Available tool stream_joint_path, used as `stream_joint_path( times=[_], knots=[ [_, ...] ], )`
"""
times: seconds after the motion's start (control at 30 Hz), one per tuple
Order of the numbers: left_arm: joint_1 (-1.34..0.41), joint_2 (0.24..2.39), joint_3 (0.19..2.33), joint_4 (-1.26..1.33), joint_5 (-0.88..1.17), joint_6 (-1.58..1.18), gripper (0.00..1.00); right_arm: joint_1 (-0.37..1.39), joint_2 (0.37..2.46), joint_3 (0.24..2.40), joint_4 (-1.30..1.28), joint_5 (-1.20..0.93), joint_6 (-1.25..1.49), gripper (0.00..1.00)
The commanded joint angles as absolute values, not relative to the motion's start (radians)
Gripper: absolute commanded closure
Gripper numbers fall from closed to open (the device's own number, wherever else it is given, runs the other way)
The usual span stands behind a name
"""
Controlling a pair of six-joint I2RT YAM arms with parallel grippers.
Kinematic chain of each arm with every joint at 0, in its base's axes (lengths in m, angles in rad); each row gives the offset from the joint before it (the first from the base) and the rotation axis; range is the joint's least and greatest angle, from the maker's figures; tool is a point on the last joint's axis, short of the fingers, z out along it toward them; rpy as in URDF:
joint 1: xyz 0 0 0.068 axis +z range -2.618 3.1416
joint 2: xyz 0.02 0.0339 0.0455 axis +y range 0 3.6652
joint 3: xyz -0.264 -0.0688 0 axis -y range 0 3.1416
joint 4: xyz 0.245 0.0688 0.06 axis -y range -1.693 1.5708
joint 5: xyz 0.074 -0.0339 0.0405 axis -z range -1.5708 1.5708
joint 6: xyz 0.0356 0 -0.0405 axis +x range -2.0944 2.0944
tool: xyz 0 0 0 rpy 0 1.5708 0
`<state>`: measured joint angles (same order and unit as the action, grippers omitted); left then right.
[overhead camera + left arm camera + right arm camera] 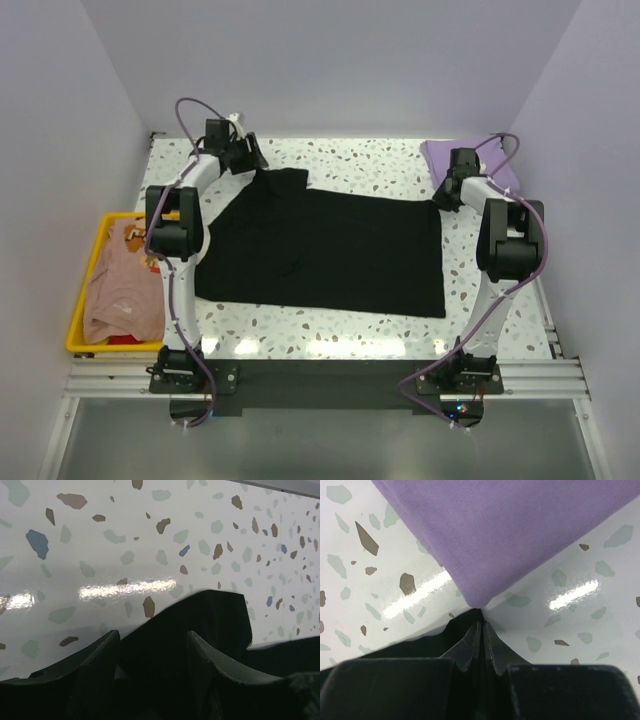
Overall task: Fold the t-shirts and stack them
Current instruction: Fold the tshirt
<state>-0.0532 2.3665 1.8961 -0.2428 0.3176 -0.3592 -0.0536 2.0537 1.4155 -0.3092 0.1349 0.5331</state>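
Note:
The black t-shirt (320,250) lies spread flat across the middle of the table. My left gripper (250,158) is at its far left corner, and in the left wrist view the jaws (152,642) stand apart with raised black cloth (210,615) between them. My right gripper (444,197) is at the far right corner, shut (481,625) on a pinch of black cloth (455,630). The lavender t-shirt (472,160) lies folded at the far right and touches that corner (510,530). The peach t-shirt (125,285) lies crumpled in the tray.
The yellow tray (84,300) stands off the table's left edge. White walls close in the back and both sides. The speckled tabletop (360,160) shows bare behind the black shirt and in a strip along the front edge (330,330).

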Motion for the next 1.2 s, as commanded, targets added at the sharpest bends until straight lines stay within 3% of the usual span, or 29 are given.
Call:
stream_joint_path(
  times=[0.0, 0.17, 0.37, 0.87, 0.97, 1.17],
  knots=[
    [-0.041, 2.321, 1.962, -0.261, 0.454, -0.422, 0.39, -0.057, 2.042, 1.420, -0.291, 0.121, 0.529, 0.97],
    [-0.028, 2.330, 1.957, -0.226, 0.575, -0.483, 0.41, -0.057, 2.025, 1.416, -0.290, 0.107, 0.531, 0.97],
    [-0.026, 2.315, 1.939, -0.275, 0.563, -0.476, 0.48, -0.057, 2.013, 1.416, -0.293, 0.106, 0.528, 0.97],
    [-0.025, 2.263, 1.896, -0.293, 0.560, -0.428, 0.94, -0.057, 1.965, 1.393, -0.290, 0.081, 0.537, 1.00],
    [-0.026, 2.249, 1.879, -0.285, 0.558, -0.425, 1.00, -0.057, 1.939, 1.372, -0.288, 0.100, 0.540, 1.00],
    [-0.026, 2.198, 1.839, -0.252, 0.555, -0.425, 1.00, -0.057, 1.884, 1.344, -0.278, 0.107, 0.549, 1.00]
  ],
)
